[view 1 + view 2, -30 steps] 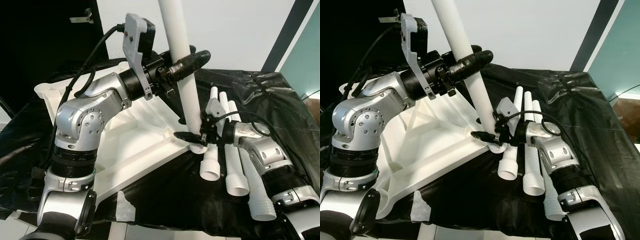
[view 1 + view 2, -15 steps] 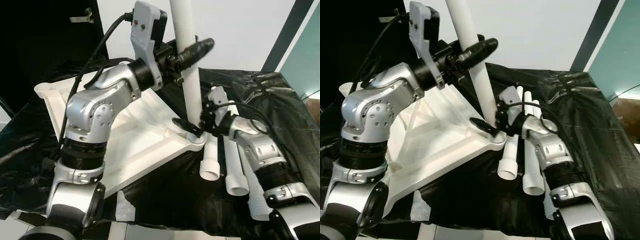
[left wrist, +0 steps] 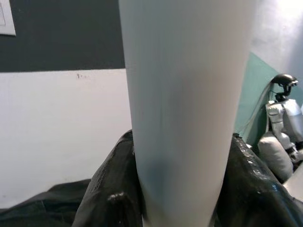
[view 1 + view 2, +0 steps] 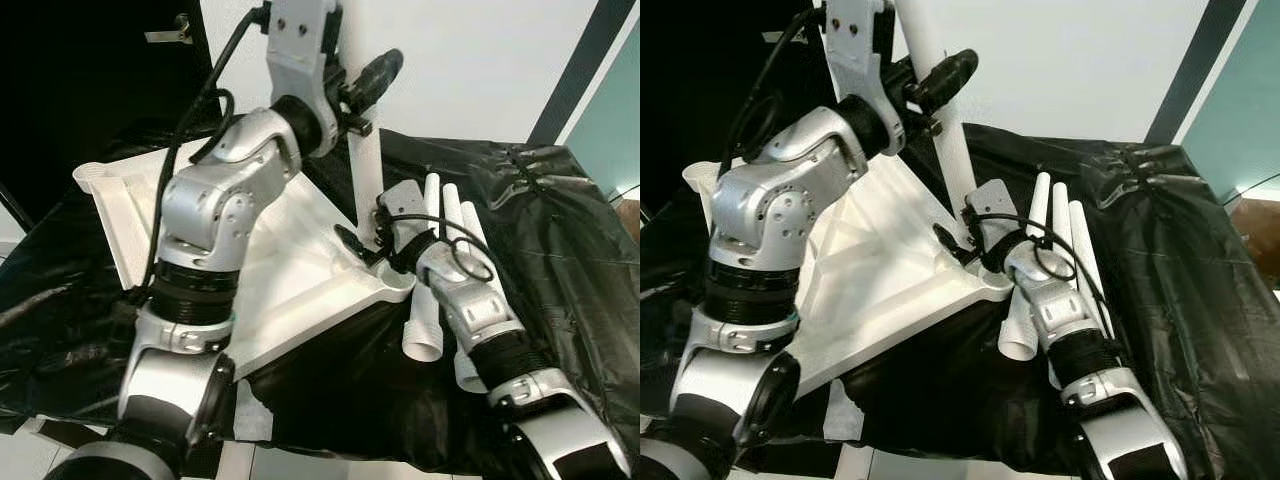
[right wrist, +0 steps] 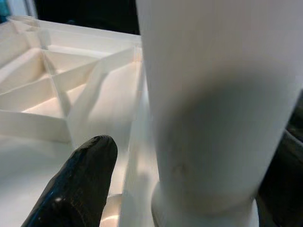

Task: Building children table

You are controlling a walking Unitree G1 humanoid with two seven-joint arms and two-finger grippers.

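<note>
No text, label, brand, number or sign can be read in any of the views.
</note>
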